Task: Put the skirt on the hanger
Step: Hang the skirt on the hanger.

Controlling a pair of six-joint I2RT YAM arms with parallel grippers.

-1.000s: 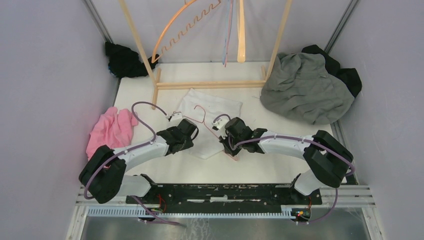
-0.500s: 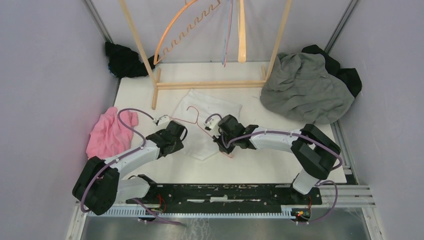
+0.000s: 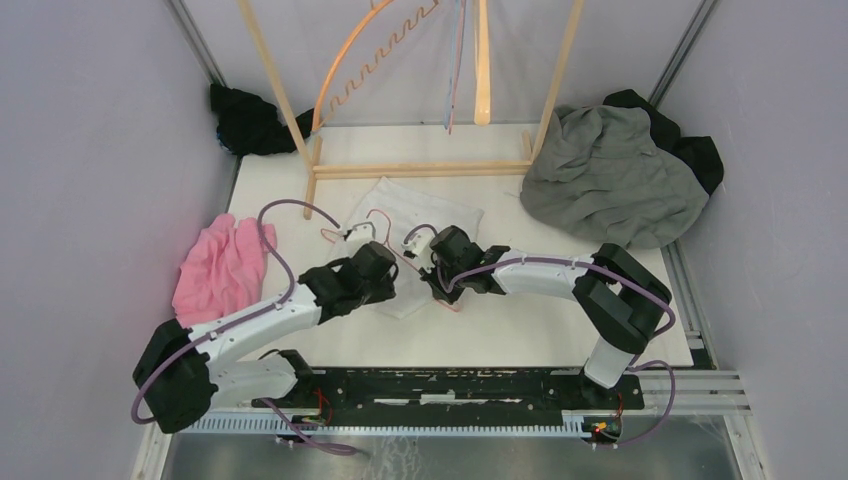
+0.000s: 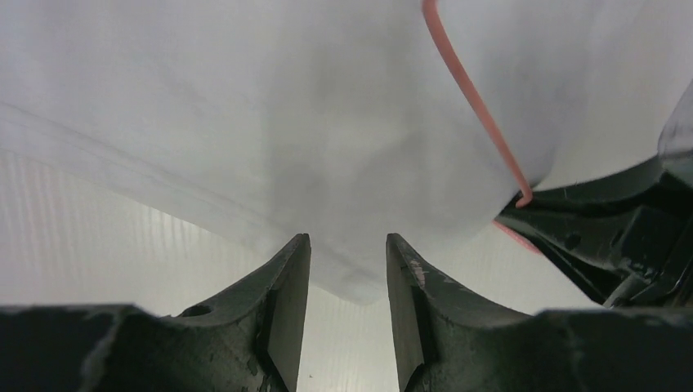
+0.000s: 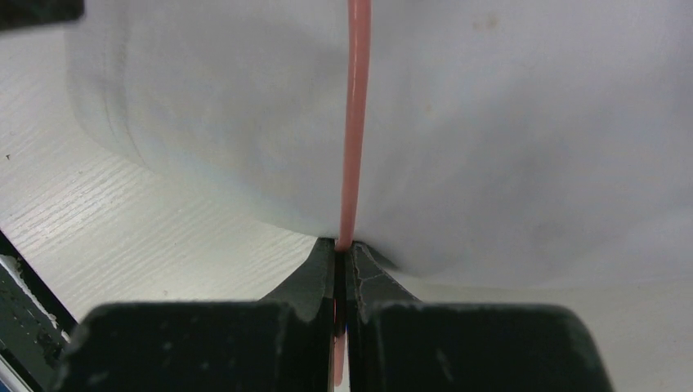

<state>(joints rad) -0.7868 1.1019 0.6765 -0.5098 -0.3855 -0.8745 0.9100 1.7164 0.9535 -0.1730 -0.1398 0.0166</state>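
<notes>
The white skirt [image 3: 425,212] lies flat on the table in front of the rack. A thin salmon wire hanger [image 3: 384,222] rests across it. My right gripper [image 3: 438,288] is shut on the hanger wire [image 5: 355,122] at the skirt's near edge [image 5: 507,122]. My left gripper [image 3: 388,282] is open at the skirt's near corner. In the left wrist view the skirt's edge [image 4: 245,122] lies on the table below my open fingertips [image 4: 288,273], the hanger wire [image 4: 474,90] crosses the cloth, and the right gripper [image 4: 621,229] is close on the right.
A wooden rack [image 3: 420,170] stands behind the skirt with an orange hanger [image 3: 350,60] and a wooden hanger [image 3: 483,70] on it. A grey garment [image 3: 610,180] lies at right, a pink one [image 3: 220,262] at left, a black one [image 3: 250,120] at back left.
My left gripper swung left, then came back right to the skirt's near corner. My right gripper moved left with the hanger, which slid left across the skirt.
</notes>
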